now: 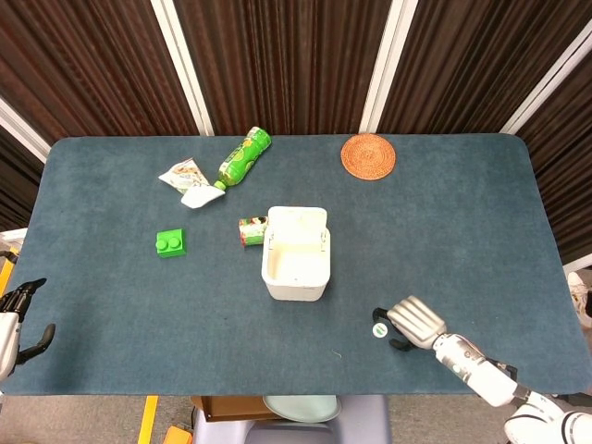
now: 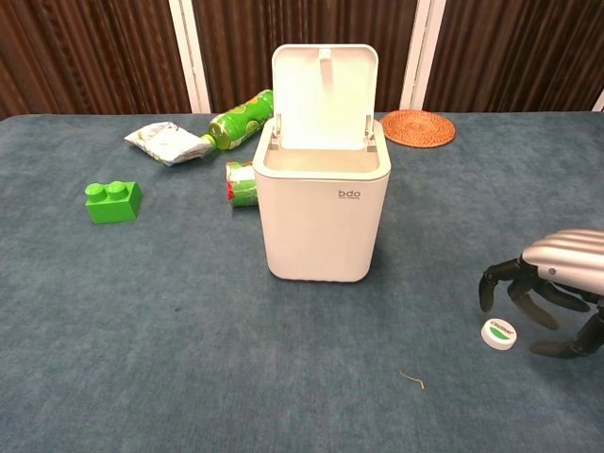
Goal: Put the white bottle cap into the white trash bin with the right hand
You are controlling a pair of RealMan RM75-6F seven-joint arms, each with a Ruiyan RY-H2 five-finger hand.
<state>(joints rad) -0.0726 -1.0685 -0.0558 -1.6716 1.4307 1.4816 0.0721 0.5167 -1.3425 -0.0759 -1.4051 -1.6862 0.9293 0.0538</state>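
The white bottle cap (image 1: 379, 330) (image 2: 498, 333) lies flat on the blue cloth, right of and nearer than the white trash bin (image 1: 296, 253) (image 2: 325, 203), whose lid stands open. My right hand (image 1: 413, 322) (image 2: 552, 286) hovers just right of the cap, fingers spread and curved down around it, holding nothing. Its dark fingertips (image 2: 487, 293) hang just above the cap's far edge. My left hand (image 1: 18, 319) rests off the table's left front edge, fingers apart and empty.
Behind the bin lie a green bottle (image 1: 242, 157), a crumpled wrapper (image 1: 188, 178) and a small can (image 1: 251, 230). A green block (image 1: 170, 243) sits at the left, a woven coaster (image 1: 368, 155) at the back right. A thin twig (image 2: 411, 379) lies near the front.
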